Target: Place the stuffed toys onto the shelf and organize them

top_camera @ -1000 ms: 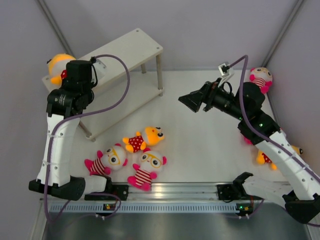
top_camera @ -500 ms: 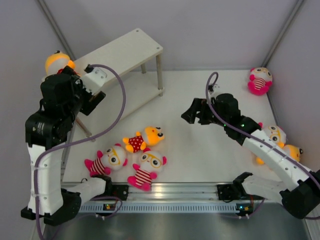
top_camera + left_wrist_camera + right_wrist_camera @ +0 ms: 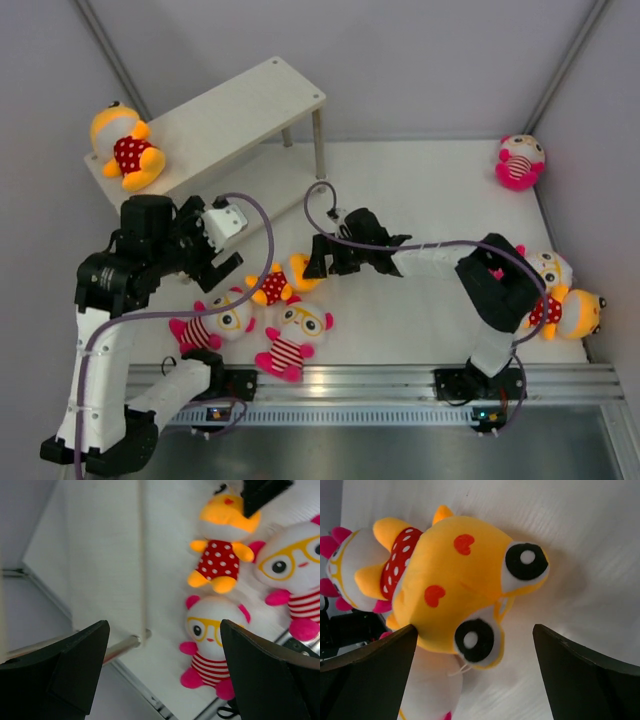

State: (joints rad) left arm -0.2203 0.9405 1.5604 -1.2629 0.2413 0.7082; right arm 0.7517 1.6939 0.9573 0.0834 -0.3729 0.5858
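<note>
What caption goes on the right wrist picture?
Open right gripper hovers over an orange-yellow toy lying on the table.

Left tool [image 3: 212, 264] gaping, right tool [image 3: 318, 263] gaping, right arm [image 3: 440, 262] outstretched

You have one orange toy [image 3: 125, 150] on the shelf [image 3: 240, 105] top; six other toys [image 3: 295, 335] lie scattered on the desk [image 3: 420, 200].

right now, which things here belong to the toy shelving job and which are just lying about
Job:
shelf
shelf-top orange toy
centre orange toy
left glasses toy
middle glasses toy
far-corner pink toy
right-edge glasses toy
right-edge orange toy

Not the job (rig parts only):
purple cables
metal rail
</note>
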